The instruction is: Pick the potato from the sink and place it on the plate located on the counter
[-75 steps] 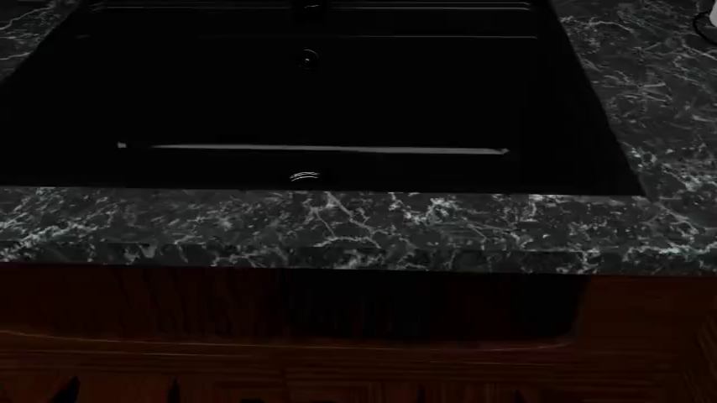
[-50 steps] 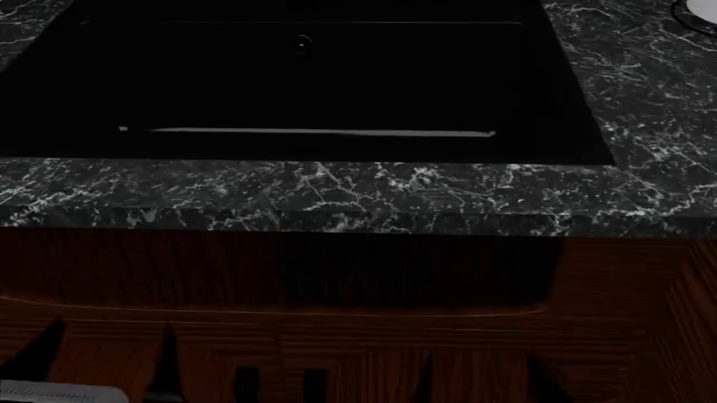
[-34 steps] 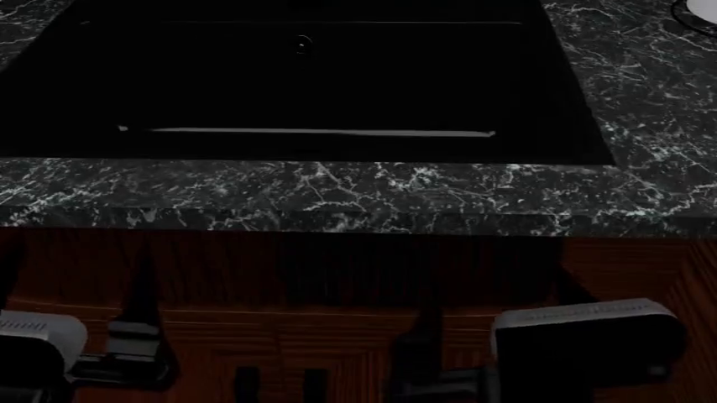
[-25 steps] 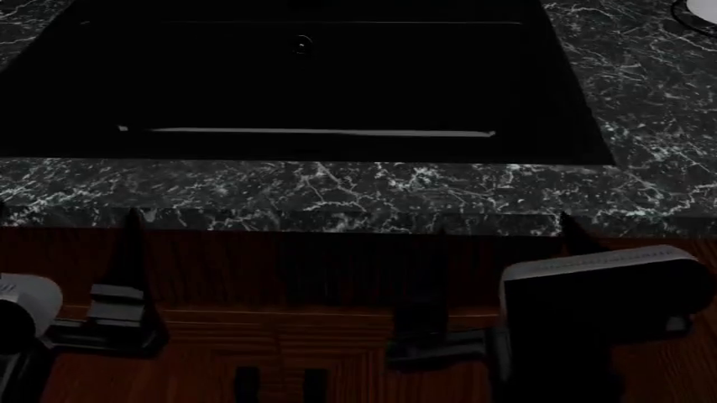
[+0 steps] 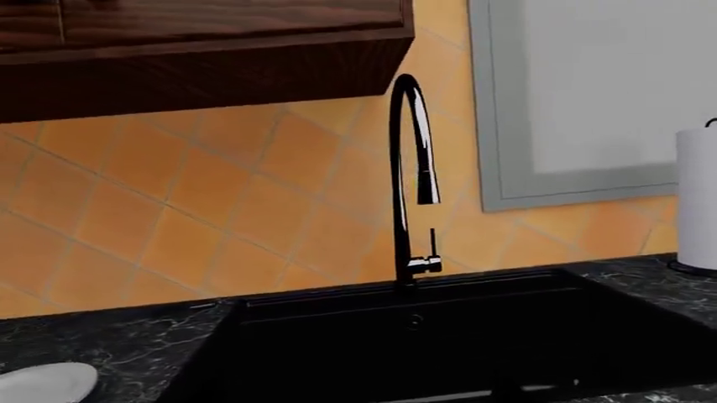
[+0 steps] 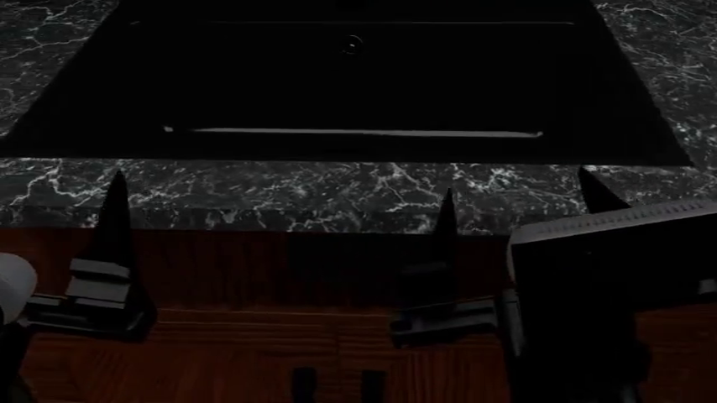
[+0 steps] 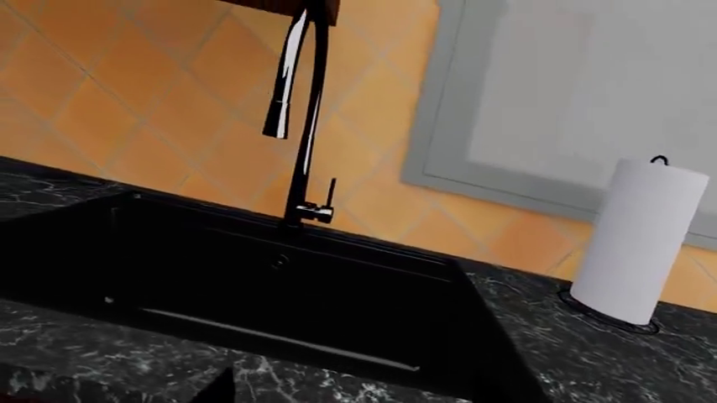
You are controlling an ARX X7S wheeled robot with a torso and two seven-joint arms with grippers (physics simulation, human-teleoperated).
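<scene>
The black sink [image 6: 358,84] fills the top of the head view, with a pale ridge line [image 6: 353,132] across its floor. The potato is not visible in any view; the basin is very dark. A white plate [image 5: 45,382] lies on the counter [image 6: 280,193] beside the sink, seen only in the left wrist view. My right gripper [image 6: 519,197] is open, its dark fingertips standing over the counter's front edge. My left gripper [image 6: 45,197] shows one finger [image 6: 112,218] at the counter edge; the other is out of frame. Both hold nothing.
A tall black faucet [image 7: 302,126] rises behind the sink against an orange tiled wall. A white paper-towel roll [image 7: 639,243] stands on the counter at the sink's far side. Dark wooden cabinet fronts [image 6: 280,336] run below the counter.
Both grippers rose into the head view from below, and their fingertips now reach the counter's front edge. The view shifted, so the sink sits further right in frame.
</scene>
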